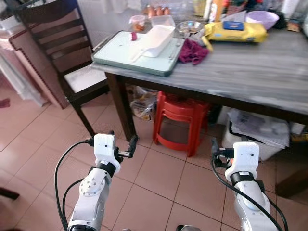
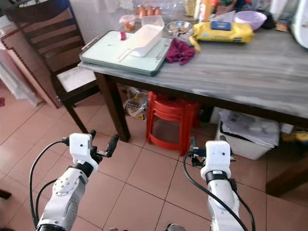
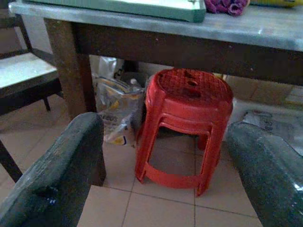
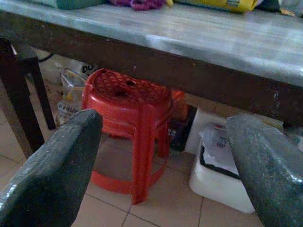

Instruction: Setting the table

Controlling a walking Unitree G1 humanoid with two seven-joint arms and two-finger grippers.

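Counter [image 1: 250, 67], grey-topped on dark legs, stands ahead of the robot; on its left end lies a pale green tray [image 1: 120, 54] holding a white scoop [image 1: 155, 41]; just beside the tray sits a crumpled magenta cloth [image 1: 192, 51], with a yellow pack [image 1: 235, 32] and a purple bowl [image 1: 262, 19] farther back; a red stool [image 1: 179, 120] stands beneath; a dark chair [image 1: 62, 53] is at the left. Left gripper [image 1: 120, 144] and right gripper [image 4: 161, 165] hover high over the tiled floor [image 1: 159, 178], short of the counter, fingers [image 3: 57, 175] spread wide and holding nothing.

Tiled floor [image 1: 159, 178], dark chair [image 1: 57, 43]
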